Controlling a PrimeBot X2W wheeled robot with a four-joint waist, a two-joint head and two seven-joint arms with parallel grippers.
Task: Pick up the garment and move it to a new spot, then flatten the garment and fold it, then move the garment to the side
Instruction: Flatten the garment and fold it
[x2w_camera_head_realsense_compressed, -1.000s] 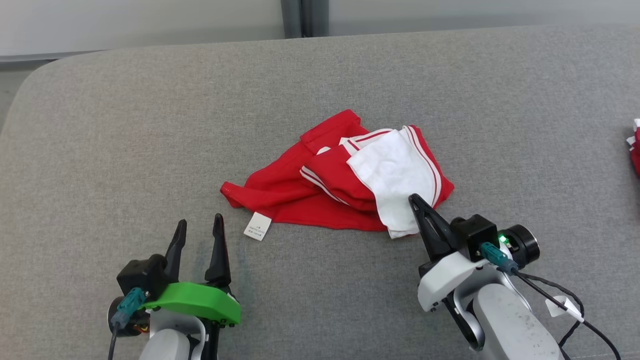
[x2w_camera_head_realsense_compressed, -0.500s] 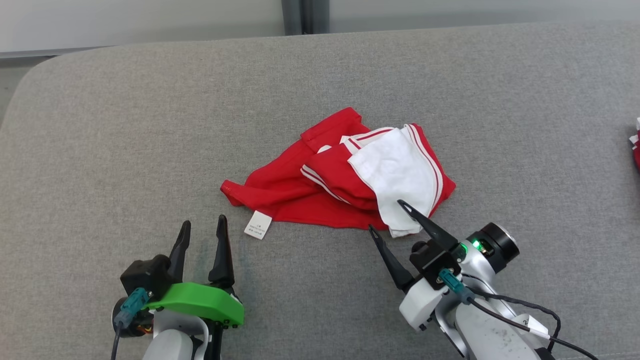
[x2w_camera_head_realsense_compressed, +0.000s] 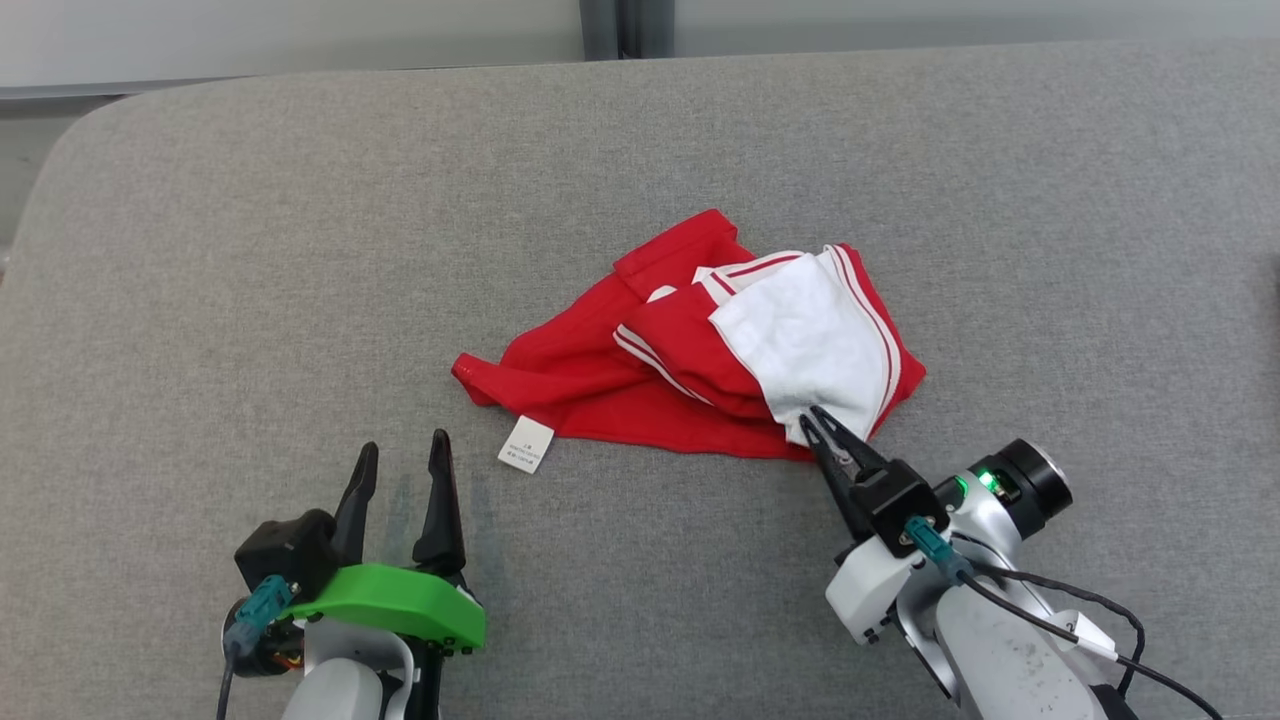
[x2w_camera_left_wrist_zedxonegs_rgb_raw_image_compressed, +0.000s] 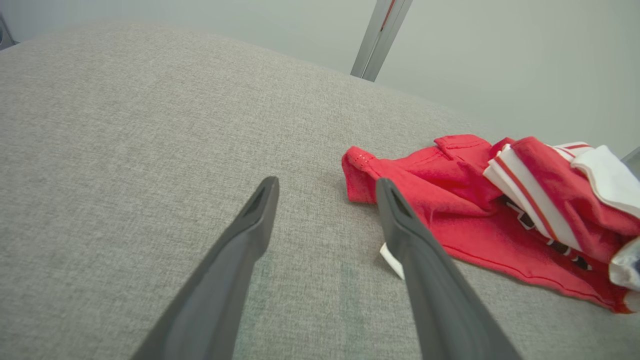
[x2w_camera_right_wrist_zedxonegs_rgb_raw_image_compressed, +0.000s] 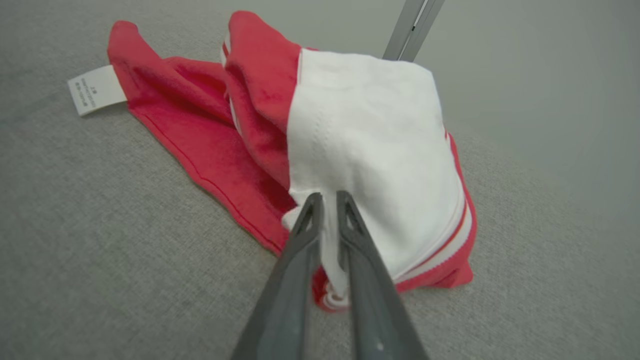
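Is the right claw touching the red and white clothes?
Touching. In the right wrist view the right gripper pinches a white fold of the garment.

**White fold pinched by right gripper (x2w_camera_right_wrist_zedxonegs_rgb_raw_image_compressed: 328, 200)**

Fingers nearly together, a white fold of the garment (x2w_camera_right_wrist_zedxonegs_rgb_raw_image_compressed: 370, 140) caught between them. Garment is red and white, crumpled on grey cushion (x2w_camera_right_wrist_zedxonegs_rgb_raw_image_compressed: 100, 240). White label (x2w_camera_right_wrist_zedxonegs_rgb_raw_image_compressed: 95, 90) sticks out upper left.

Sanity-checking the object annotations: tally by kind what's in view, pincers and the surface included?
garment: 1, red and white, crumpled
pincers: 2, left pincer open, right pincer shut on the garment's white edge
grey cushion: 1
Total: 4
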